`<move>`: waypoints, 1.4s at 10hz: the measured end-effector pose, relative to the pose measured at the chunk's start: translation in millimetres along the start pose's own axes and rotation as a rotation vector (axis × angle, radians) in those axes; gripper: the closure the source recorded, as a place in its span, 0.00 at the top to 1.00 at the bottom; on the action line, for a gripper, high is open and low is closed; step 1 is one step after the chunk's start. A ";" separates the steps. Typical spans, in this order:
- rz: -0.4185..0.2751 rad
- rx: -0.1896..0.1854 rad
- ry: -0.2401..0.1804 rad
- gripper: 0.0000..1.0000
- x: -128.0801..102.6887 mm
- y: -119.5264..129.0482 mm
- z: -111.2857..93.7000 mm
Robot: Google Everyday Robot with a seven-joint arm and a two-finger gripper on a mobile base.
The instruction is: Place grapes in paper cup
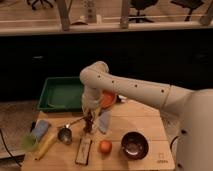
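Note:
My gripper (89, 122) hangs straight down from the white arm over the middle of the wooden table (150, 125). A dark elongated shape at its lower end looks like the grapes (89, 129), well above the table; I cannot separate it from the gripper. The pale paper cup (104, 121) stands just right of the gripper, close beside it.
A green tray (60, 94) lies at the back left, and an orange dish (109, 100) sits behind the cup. A metal cup with a long handle (65, 134), a round orange fruit (105, 146), a dark bowl (134, 145), a dark flat bar (83, 150), a pale green cup (29, 142), a yellow item (46, 145) and a blue item (41, 127) stand in front.

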 end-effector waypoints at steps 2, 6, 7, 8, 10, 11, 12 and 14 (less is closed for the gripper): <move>0.005 -0.006 0.000 0.80 0.2 0.2 1.1; 0.007 -0.009 -0.001 0.80 0.8 -1.1 1.7; 0.008 -0.010 -0.001 0.80 1.4 -0.9 1.4; 0.008 -0.010 -0.001 0.80 1.6 -1.0 0.9; 0.007 -0.011 -0.001 0.80 2.0 -1.2 0.0; 0.006 -0.011 0.000 0.80 2.5 -0.9 -0.7; 0.003 -0.008 -0.001 0.80 3.0 0.5 -1.5; -0.013 0.005 -0.003 0.80 5.4 -1.0 -4.3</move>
